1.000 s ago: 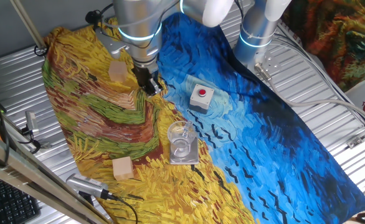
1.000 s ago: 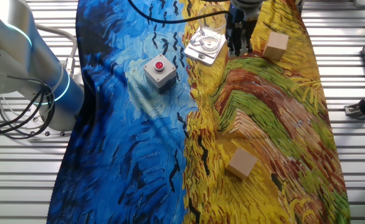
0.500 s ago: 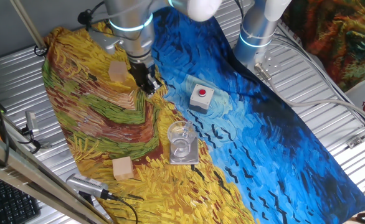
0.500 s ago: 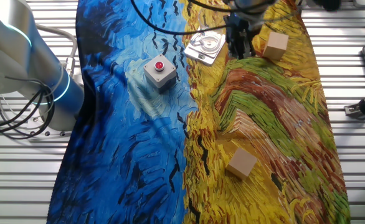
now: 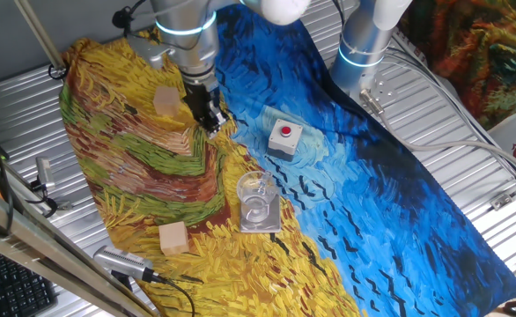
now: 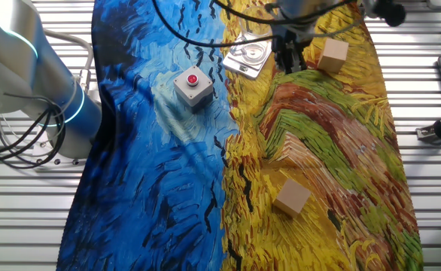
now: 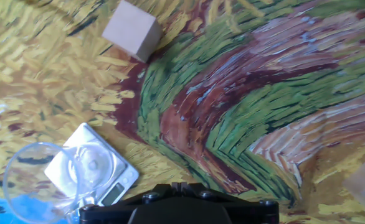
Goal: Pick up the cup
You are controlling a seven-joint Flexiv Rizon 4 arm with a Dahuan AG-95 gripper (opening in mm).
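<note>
The gripper [image 5: 212, 121] hangs over the yellow part of the painted cloth [image 5: 135, 167], fingers pointing down, with nothing between them that I can see; whether the jaws stand wide or narrow I cannot tell, since the fingers read as one dark mass in both fixed views and the hand view shows only the black base of the hand along its lower edge. Just beside it lies a wooden cube [image 5: 165, 100], and a little further off the grey box with the red button [image 5: 284, 136]. The cup [image 5: 255, 198] is well apart from the tool: it stands upright (long axis vertical, mouth up) on the flat square grey plate [image 5: 267, 225], near the seam where the yellow of the cloth meets the blue. In the one fixed view it lies toward the near edge of the table from the gripper, and a little to the right. In the hand view the cup [image 7: 42, 180] shows at the lower left corner, so it is off to one side of the fingers' line rather than under them. A second wooden cube [image 5: 173, 238] sits near the cup. My judgement is that the coming move must carry the hand across the cloth toward the cup before any descent.
</note>
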